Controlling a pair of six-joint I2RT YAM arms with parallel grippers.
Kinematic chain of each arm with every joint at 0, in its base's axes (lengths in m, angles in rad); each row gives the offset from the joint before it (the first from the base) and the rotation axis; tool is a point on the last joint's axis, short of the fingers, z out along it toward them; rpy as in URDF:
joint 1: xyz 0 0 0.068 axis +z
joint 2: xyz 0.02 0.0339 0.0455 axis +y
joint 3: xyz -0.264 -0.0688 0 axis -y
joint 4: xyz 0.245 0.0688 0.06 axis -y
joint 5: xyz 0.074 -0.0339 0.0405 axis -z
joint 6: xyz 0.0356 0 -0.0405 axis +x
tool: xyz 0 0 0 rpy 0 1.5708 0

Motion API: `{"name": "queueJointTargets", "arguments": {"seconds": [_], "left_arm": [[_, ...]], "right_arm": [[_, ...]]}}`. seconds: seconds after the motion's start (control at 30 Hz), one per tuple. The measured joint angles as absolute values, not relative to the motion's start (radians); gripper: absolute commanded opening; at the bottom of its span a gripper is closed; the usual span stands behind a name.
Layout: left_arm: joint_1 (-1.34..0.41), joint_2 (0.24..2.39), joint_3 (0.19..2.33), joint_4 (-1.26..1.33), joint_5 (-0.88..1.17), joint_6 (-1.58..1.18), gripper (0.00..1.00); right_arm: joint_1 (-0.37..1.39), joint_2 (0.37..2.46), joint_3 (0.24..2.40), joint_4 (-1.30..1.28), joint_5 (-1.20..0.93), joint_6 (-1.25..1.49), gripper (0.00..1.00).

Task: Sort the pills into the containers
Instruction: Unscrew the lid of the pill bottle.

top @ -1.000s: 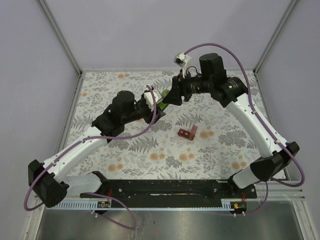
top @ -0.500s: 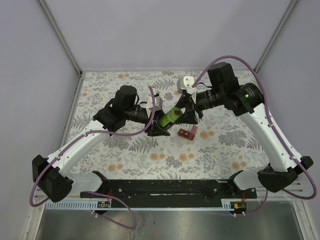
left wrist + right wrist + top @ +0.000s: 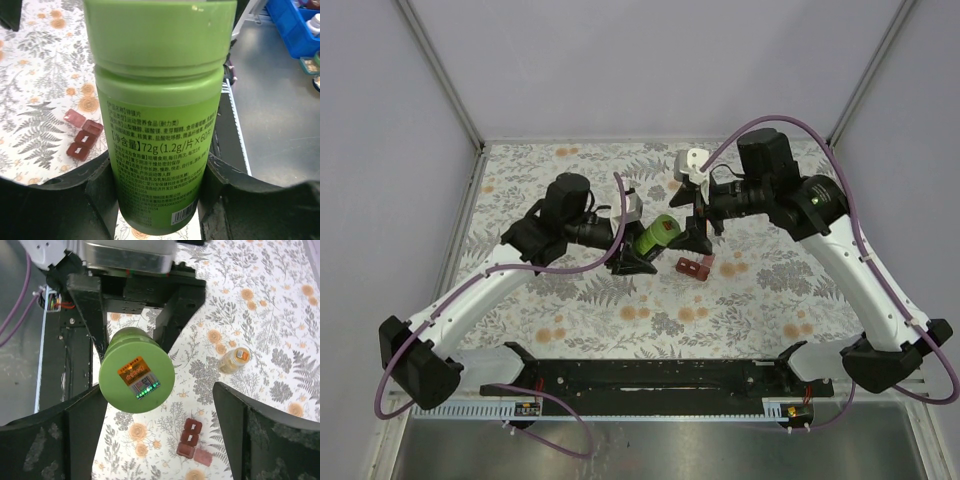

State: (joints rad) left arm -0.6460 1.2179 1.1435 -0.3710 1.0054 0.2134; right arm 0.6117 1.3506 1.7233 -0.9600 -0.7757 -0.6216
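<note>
My left fingers point(image 3: 100, 197) clamp the lower body of the green bottle point(image 3: 160, 125). They hold it tilted above the table point(image 3: 620, 310), with the cap end pointing toward my right arm. My right fingers point(image 3: 75, 435) stand spread wide on either side of that cap. One is close beside it, the other well apart, and they grip nothing. Below, the dark-red pill box point(image 3: 190, 440) lies on the table with one end lid apparently folded out. The small orange bottle point(image 3: 234, 360) rests near it.
</note>
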Motion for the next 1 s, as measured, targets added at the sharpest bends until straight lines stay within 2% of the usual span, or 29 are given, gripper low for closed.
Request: {"name": "queueJointTargets", "arguments": {"seconds": [0.1, 0.27, 0.57, 1.0], "left_arm": [[-0.646, 1.198, 1.136, -0.35, 0.95, 0.207, 0.0], [-0.65, 1.166, 1.119, -0.274, 0.745, 0.173, 0.0], [-0.68, 1.163, 1.09, -0.182, 0.324, 0.13, 0.0], [-0.729, 1.162, 1.085, -0.162, 0.091, 0.134, 0.0]], "right_arm": [[0.612, 1.336, 1.707, -0.902, -0.715, -0.49, 0.99], [0.609, 1.329, 1.699, -0.791, -0.596, -0.257, 0.99], [0.603, 1.39, 1.731, -0.635, -0.532, 0.103, 0.87], [0.595, 1.506, 1.775, -0.624, -0.452, 0.295, 0.75]]}}
